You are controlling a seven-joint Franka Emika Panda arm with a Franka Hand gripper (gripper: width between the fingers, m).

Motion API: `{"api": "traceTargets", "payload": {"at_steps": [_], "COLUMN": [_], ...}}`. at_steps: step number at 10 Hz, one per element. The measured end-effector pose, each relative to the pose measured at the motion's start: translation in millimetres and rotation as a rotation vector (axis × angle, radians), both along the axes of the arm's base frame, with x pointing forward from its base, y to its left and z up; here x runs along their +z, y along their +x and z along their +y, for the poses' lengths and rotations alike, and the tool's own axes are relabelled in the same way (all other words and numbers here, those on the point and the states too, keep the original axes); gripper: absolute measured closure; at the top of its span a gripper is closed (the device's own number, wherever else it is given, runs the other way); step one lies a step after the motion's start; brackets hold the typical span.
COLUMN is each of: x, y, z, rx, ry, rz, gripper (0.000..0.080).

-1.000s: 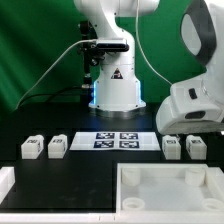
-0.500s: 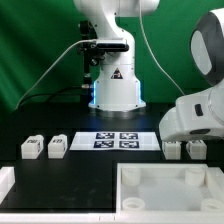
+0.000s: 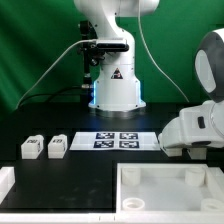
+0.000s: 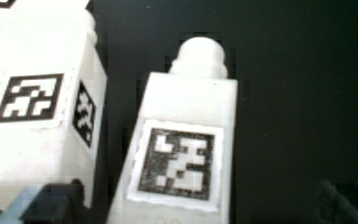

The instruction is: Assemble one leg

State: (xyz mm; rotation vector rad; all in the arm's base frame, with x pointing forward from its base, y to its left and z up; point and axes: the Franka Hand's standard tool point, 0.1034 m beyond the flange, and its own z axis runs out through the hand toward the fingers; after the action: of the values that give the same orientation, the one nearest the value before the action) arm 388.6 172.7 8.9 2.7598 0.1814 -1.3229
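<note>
The leg (image 4: 190,130) sits on the black desk (image 4: 300,100) just beside a twin leg (image 4: 43,100), framed by the spread hand (image 4: 202,200); likely light, stiff, smooth plastic, best pinched across its flat long sides
</note>
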Motion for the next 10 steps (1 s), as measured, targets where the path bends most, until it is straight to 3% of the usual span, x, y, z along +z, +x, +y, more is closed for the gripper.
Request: {"api": "traceTargets", "payload": {"at_steps": [2,3,4,5,6,10], "x": [0.0,0.0,0.0,0.0,0.2,0.2], "y": [0.1,0.1,0.1,0.1,0.1,0.1], "z": [-0.2,-0.2,-0.2,-0.2,-0.2,-0.2], "rx": [0.0,0.0,0.0,0.0,0.0,0.0], "ry": [0.0,0.0,0.001,0.001,0.001,0.001], "rz": [0.0,0.0,0.0,0.0,0.0,0.0], "gripper": [0.0151,0.0276,0.0276,0.0426,0.0509,0.0509]}}
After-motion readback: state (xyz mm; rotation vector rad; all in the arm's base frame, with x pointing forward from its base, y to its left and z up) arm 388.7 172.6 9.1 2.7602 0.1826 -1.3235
